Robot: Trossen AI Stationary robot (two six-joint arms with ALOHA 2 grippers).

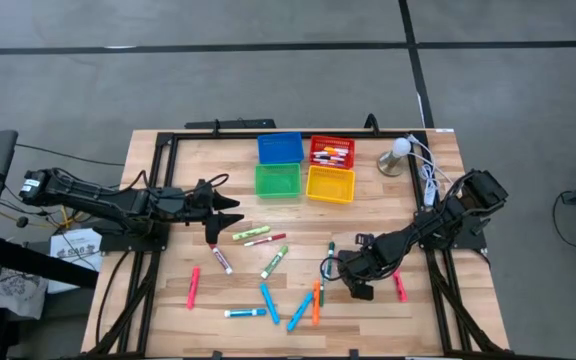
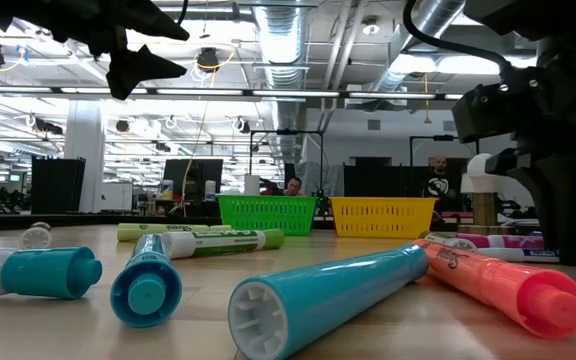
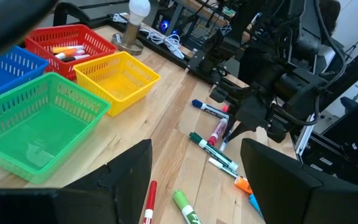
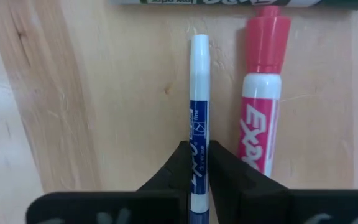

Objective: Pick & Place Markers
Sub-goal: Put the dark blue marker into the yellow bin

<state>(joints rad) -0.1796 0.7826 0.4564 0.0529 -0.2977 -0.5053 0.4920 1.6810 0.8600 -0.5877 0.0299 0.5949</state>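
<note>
The markers (image 1: 268, 270) are lying scattered over the front half of the wooden bench (image 1: 168, 310), and one thin blue-and-white marker (image 4: 198, 118) is sitting between the right fingers (image 4: 196, 171), which are closing tight on its barrel from both sides. In the right wrist view its long axis is running straight out ahead of the fingers, white end leading, with a thicker pink-capped marker (image 4: 261, 106) lying parallel just beside it and a dark green marker (image 4: 229, 3) lying crosswise past both tips. From above, the right gripper (image 1: 360, 283) is working at about four o'clock on the bench, near the right-hand rail, with loose markers crowding its nine o'clock side and bare wood toward twelve. The left gripper (image 1: 230, 212) is hanging at about nine o'clock with its fingers (image 3: 129, 180) spread wide and holding nothing. The four baskets are sitting at twelve o'clock: blue (image 1: 280, 147), red (image 1: 332, 152), green (image 1: 277, 181) and yellow (image 1: 330, 184), the red one holding several markers.
</note>
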